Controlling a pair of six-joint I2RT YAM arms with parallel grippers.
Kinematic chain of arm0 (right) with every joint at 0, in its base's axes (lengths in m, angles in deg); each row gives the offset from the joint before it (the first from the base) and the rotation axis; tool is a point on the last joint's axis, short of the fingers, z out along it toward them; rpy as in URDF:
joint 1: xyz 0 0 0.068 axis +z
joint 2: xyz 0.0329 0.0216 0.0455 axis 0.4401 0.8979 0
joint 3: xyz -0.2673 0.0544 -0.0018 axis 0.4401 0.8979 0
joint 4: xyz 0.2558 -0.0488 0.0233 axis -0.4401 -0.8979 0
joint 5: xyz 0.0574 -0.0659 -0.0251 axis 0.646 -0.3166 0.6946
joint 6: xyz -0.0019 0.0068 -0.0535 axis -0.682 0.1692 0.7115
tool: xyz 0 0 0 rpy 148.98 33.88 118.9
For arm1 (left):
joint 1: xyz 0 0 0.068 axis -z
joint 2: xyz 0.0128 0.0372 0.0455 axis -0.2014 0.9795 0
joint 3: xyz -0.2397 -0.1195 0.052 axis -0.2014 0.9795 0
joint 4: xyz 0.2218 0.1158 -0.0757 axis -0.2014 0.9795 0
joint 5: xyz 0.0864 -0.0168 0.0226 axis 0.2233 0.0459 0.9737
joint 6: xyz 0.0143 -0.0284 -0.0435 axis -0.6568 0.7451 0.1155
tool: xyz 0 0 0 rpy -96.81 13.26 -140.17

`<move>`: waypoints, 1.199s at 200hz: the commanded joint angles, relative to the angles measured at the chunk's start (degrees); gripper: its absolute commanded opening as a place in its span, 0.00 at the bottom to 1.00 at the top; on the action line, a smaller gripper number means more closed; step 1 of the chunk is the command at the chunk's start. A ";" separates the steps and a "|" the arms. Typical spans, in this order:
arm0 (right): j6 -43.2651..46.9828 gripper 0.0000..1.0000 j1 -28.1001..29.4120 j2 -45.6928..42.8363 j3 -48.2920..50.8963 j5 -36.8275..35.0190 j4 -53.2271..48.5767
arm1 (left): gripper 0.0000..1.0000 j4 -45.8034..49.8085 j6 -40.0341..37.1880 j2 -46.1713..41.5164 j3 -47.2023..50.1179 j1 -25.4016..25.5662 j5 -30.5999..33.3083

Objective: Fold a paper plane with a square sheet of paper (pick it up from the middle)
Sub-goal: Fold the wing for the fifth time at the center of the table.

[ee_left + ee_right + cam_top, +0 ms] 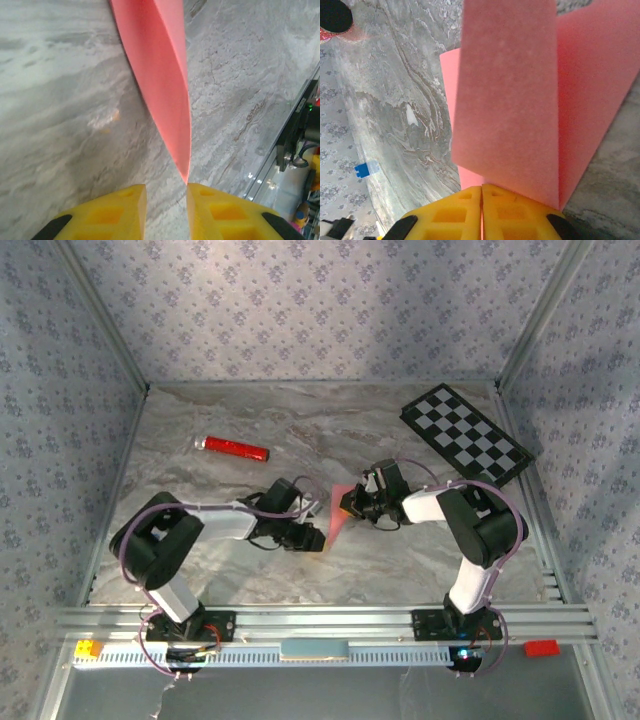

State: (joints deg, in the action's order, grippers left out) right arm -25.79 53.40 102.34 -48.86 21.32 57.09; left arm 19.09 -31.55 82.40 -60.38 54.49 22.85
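The pink sheet of paper (338, 510) is folded and lying on the table between my two grippers. My right gripper (482, 189) is shut on its lower edge, and the creased pink layers (520, 100) rise in front of the camera. In the left wrist view the paper (160, 75) narrows to a sharp point that meets the inner corner of one yellow finger (200, 197). My left gripper (166, 189) is open, with bare table showing in the gap between its fingers. From above, the left gripper (310, 537) sits just below-left of the paper and the right gripper (352, 506) at its right.
A red cylinder (232, 448) lies at the back left of the marble table (200, 570). The black-and-white checkerboard (467, 434) lies at the back right. A yellow block (88, 649) and a red block (540, 647) rest on the front rail.
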 commanded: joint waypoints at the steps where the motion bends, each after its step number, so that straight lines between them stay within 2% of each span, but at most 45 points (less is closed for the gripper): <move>1: 0.95 0.10 0.27 4.04 1.93 -6.52 -6.70 | 0.30 0.09 2.78 -4.90 0.21 -0.22 2.69; 36: 0.95 0.10 0.22 3.65 2.28 -6.81 -6.71 | 0.22 -1.24 3.89 -6.02 -3.10 -0.40 1.88; 68: 0.86 0.10 0.17 3.53 2.31 -6.85 -6.69 | 0.12 -3.83 6.13 -0.92 -8.49 -0.27 -2.26; 117: 0.78 0.10 0.19 3.89 2.44 -7.10 -6.37 | 0.04 -4.41 8.03 6.68 -13.90 -0.01 -1.72; 240: 0.34 0.10 0.18 4.41 2.66 -6.68 -5.66 | 0.00 -2.78 7.42 10.56 -16.53 0.68 0.67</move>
State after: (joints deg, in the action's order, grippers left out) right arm -25.84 53.40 102.42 -48.75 21.34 57.44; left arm 15.48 -23.59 91.95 -75.24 54.88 23.22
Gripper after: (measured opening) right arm 0.104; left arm 0.046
